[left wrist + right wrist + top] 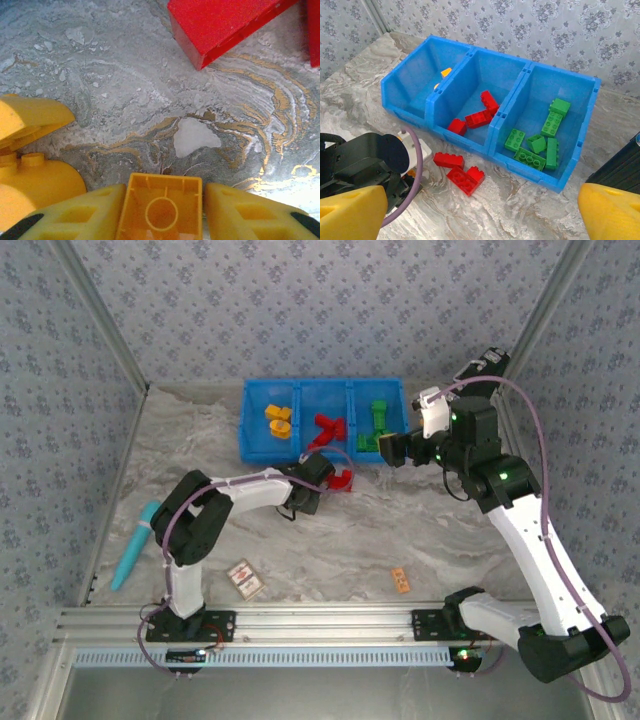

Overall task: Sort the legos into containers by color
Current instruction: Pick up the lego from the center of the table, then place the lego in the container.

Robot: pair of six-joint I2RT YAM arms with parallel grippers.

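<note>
My left gripper (164, 200) is shut on an orange-yellow brick (164, 212) whose hollow underside faces the camera, low over the marble. Another yellow piece (30, 170) lies just to its left, and a red brick (220, 25) lies ahead. From above, the left gripper (298, 502) sits in front of the blue bin (243, 430), beside loose red bricks (341, 480). The bin's compartments hold yellow (278, 420), red (480, 117) and green legos (540, 142). My right gripper (480, 222) hangs open and empty high up at the right end of the bin.
A teal tool (135, 545) lies at the left edge of the table. A patterned card (245, 580) and a small orange tag (400, 580) lie near the front rail. A black case (620, 170) stands right of the bin. Patterned walls close the table in.
</note>
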